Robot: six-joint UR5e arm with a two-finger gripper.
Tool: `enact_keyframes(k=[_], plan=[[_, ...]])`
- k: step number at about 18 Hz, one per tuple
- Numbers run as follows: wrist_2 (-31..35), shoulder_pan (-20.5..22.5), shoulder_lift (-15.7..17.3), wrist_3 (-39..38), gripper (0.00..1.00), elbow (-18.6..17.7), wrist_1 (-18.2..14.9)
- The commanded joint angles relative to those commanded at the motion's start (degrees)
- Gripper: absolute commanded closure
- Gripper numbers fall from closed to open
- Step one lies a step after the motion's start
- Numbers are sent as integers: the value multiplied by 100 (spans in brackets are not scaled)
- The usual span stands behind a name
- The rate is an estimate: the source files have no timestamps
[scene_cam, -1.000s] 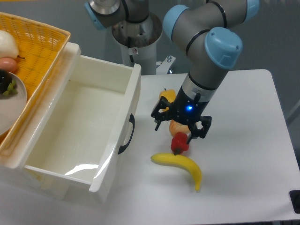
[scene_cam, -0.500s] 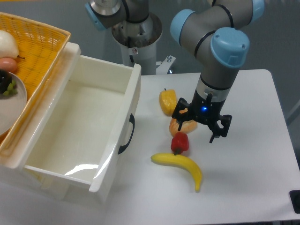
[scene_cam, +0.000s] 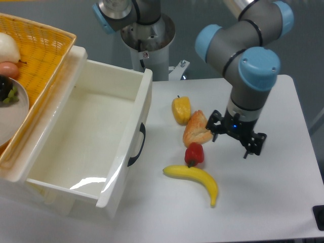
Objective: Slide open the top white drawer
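Observation:
The top white drawer [scene_cam: 144, 109] stands pulled far out of the white cabinet, its inside bare, its black curved handle [scene_cam: 137, 146] facing the table's middle. My gripper [scene_cam: 232, 141] hovers over the table well to the right of the drawer, past the fruit. Its fingers are spread apart and hold nothing. The lower drawer is hidden under the open one.
A yellow pepper [scene_cam: 180, 109], a croissant [scene_cam: 196, 128], a red pepper [scene_cam: 194, 153] and a banana [scene_cam: 197, 179] lie between drawer and gripper. A yellow wicker basket [scene_cam: 43, 53] with a plate and food sits on the cabinet top at the left. A second robot base [scene_cam: 148, 38] stands behind.
My gripper has moved to the right, from over the croissant and red pepper to bare table beside them. The drawer and the fruit have not moved.

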Motion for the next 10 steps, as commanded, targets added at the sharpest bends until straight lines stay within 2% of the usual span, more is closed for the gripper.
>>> enact_keyframes(k=[3,10], plan=[[53,79,-36,606,0,9,-193],[308,62,-176,643,0,9,-237]])
